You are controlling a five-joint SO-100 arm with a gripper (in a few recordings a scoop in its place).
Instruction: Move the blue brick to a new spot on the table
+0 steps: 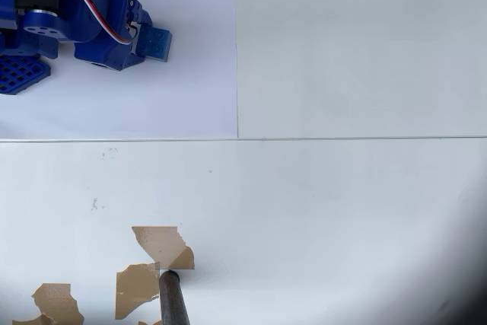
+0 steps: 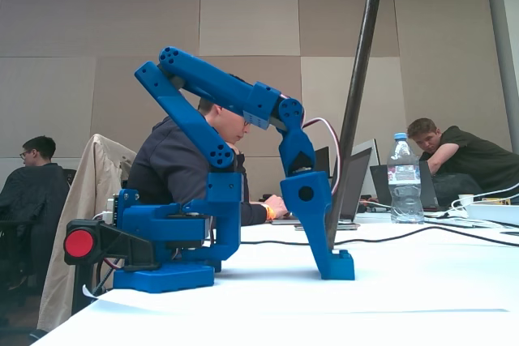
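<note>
Overhead view: small square light-blue plastic toy brick [image 1: 157, 43] lying on the broad white table [image 1: 342, 211], far up from the dark metal pole [image 1: 173, 298] and a little to its left. Touching the brick's left side, the tips of the blue two-finger gripper [image 1: 139, 36] with its white and red wires. Square in outline, so no long axis to name. Edges turned slightly clockwise off the table's thin seam lines; studs too blurred to make out. Brown chipped patches [image 1: 161, 243] just beside the pole's foot.

Fixed view, from the side: gripper [image 2: 339, 263] pointing steeply down, tip resting on the table [image 2: 422, 289] right in front of the slanting pole [image 2: 357, 103]. Blue block [image 2: 347, 266] at the very tip, flat on the surface, not clearly separable from the fingers. Cannot tell whether the fingers clamp the brick or merely sit against it.

Behind the pole, a clear plastic water bottle [image 2: 403, 180], black cables and people seated at laptops.
</note>
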